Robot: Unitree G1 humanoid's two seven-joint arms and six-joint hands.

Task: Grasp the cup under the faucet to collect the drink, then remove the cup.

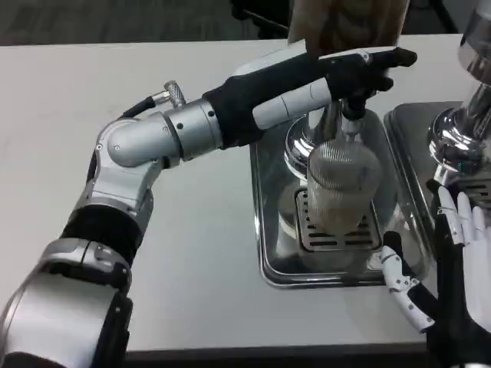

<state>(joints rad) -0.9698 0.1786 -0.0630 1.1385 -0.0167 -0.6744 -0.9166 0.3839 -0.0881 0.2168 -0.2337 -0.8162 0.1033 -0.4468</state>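
Nearest the camera, the right hand (pixel 453 264) waits by the tray's front right corner, fingers spread and holding nothing; its lower part is cut off by the picture's edge.

The tray (pixel 270 230) is a shiny steel drip tray, set toward the right of the table (pixel 153 92). The cup (pixel 341 184) stands upright on the slotted grate (pixel 337 230) in the middle of the tray, directly below the faucet (pixel 351 115). It is a clear, ribbed plastic cup with a pale drink filling roughly its lower half. By its look it is thin-walled and light, likely to buckle under a hard squeeze, and the liquid makes it bottom-heavy and apt to slosh. The ribs should give some grip, though any drips would make it slick. The best hold seems to be around the mid-wall, just above the drink line, kept level when lifted away.

Farther back, the left hand (pixel 360 65) lies on top of the faucet, fingers pressing or gripping its handle; it covers the handle itself, so I cannot tell whether the tap is open. Any stream into the cup is too faint to make out. The cup's rim blurs against the faucet base. A second tray (pixel 403 126) and chrome fitting (pixel 460 123) sit at the right edge, partly cut off.
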